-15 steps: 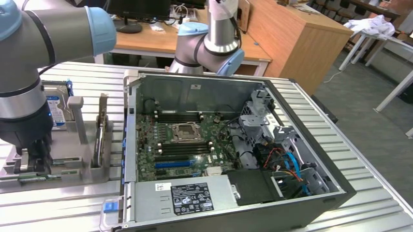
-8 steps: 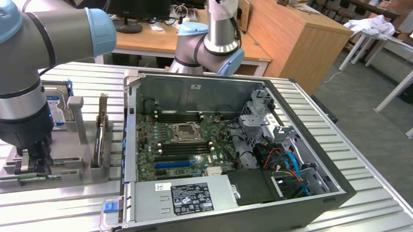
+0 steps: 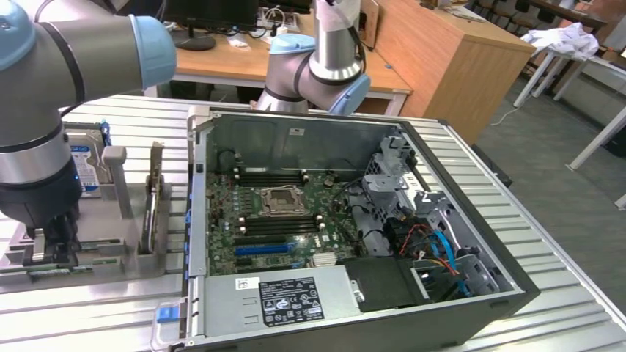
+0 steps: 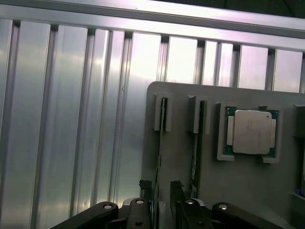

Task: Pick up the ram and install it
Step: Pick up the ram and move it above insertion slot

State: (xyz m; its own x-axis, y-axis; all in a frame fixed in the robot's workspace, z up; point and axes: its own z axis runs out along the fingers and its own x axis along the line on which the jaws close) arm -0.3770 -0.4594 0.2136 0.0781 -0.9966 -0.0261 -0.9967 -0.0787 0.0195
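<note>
Progress is early, by my reading: nothing is installed yet, and both the lift and the seating in the computer are left to do. The ram [image 4: 163, 114] sits on its edge in a slot of the grey holder [image 4: 238, 191], which rests on the ribbed metal table [image 3: 547, 242] near the table's edge on the exterior view's left, beside the open computer case [image 3: 489, 293]. The gripper [image 4: 161, 187] is low over this holder with its fingers [image 4: 176, 188] spread. One finger stands on each side of the stick's near end, but whether they touch it I cannot tell. In the exterior view the gripper [image 3: 49, 246] is down at the holder, well apart from the case.

Inside the case, the long black slots [image 3: 278, 178] on the green board [image 3: 293, 242] look empty, so the place for the stick seems to be waiting.

Seen edge-on, the ram is a thin dark strip running the length of its slot, with one end caught between the holder's raised grey end pieces. A second stick [image 4: 200, 119] stands in the neighbouring slot, parallel to it and just beside it. A square silver processor [image 4: 251, 132] lies flat in its own pocket further along the holder.
</note>
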